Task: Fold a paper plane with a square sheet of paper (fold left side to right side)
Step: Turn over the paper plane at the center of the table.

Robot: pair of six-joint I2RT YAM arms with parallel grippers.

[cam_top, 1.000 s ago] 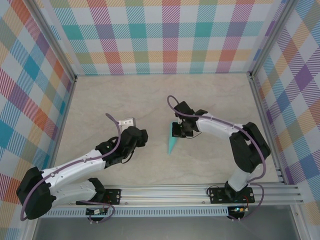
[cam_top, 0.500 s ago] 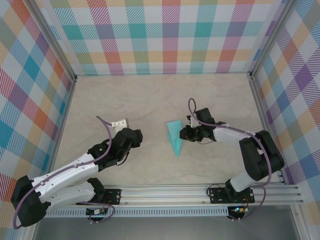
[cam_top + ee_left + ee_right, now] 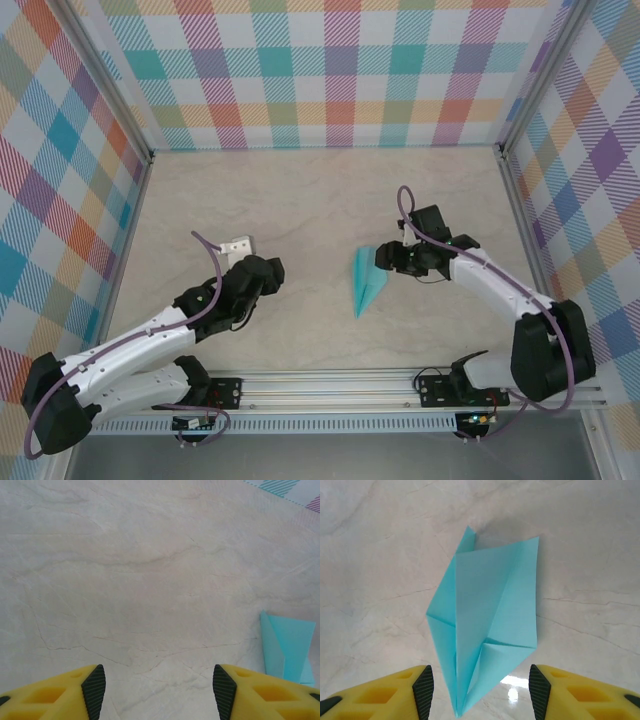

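The square sheet of paper is folded into a turquoise paper plane [image 3: 367, 281], a narrow dart lying flat on the marble table with its sharp tip toward the near edge. In the right wrist view the paper plane [image 3: 490, 625] spreads out ahead of my right gripper [image 3: 481, 692]. Its tip reaches between the open black pads [image 3: 423, 690] without touching them. From above, my right gripper [image 3: 386, 258] sits just right of the plane's wide end. My left gripper [image 3: 240, 246] is open over bare table, well left of the plane [image 3: 287, 650], with nothing between its fingers [image 3: 93, 690].
Pastel checked walls [image 3: 330, 70] enclose the table on three sides. An aluminium rail [image 3: 340, 385] carrying both arm bases runs along the near edge. Bare marble [image 3: 300, 200] stretches behind and between the arms.
My right gripper has opened, let go of the paper plane and drawn back to the right; the plane now lies flat, slightly further right. My left gripper has opened wider.
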